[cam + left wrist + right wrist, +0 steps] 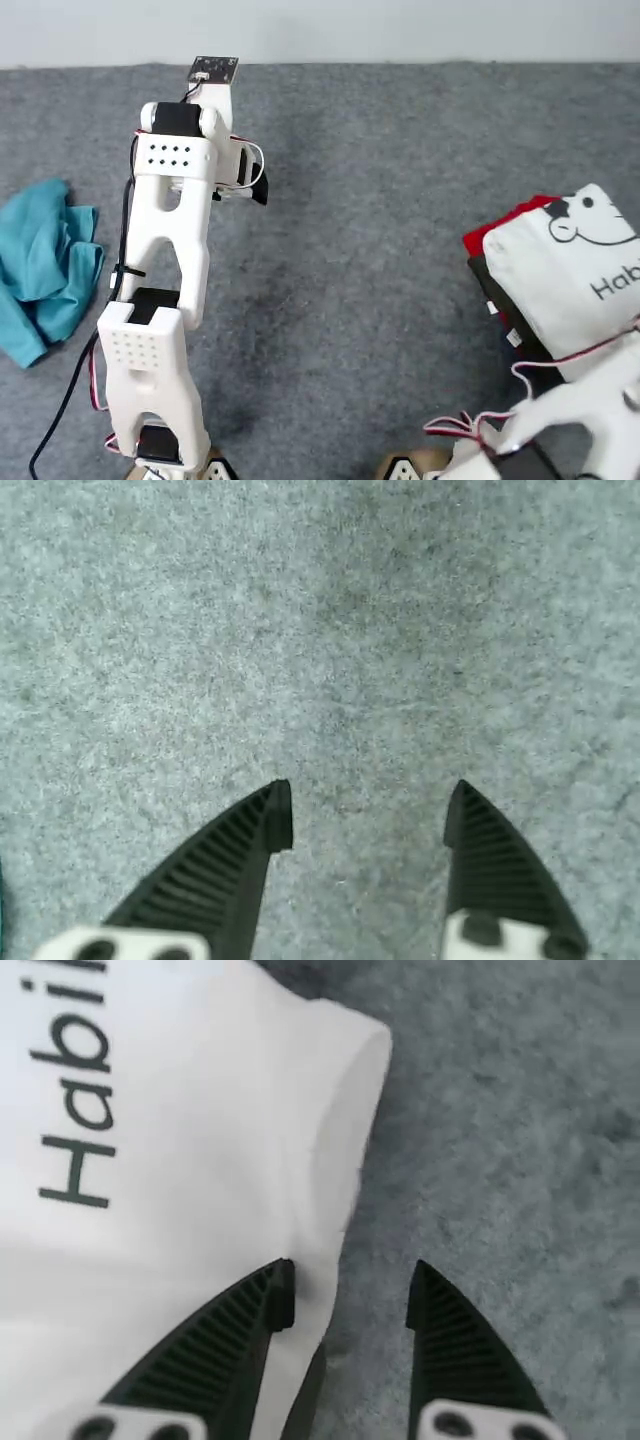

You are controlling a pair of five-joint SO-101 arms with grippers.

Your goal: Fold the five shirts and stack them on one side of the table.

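One crumpled teal shirt lies at the left edge of the fuzzy grey surface, and one folded white-topped stack at the right edge. The left gripper and right gripper both have ribbed jaws spread.

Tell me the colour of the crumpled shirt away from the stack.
The shirt is teal, clearest in the high view.

From where I stand, the wide middle of the grey desk lies bare from the far edge to the near one. The left arm stretches lengthwise over the left part, standing between that open middle and the crumpled teal shirt at the left edge. The left end effector hangs spread over bare surface. The stack of folded shirts takes up the right edge, with the right arm across its near end. The right end effector is spread at the edge of the white top shirt, one finger over cloth, the other over bare desk.
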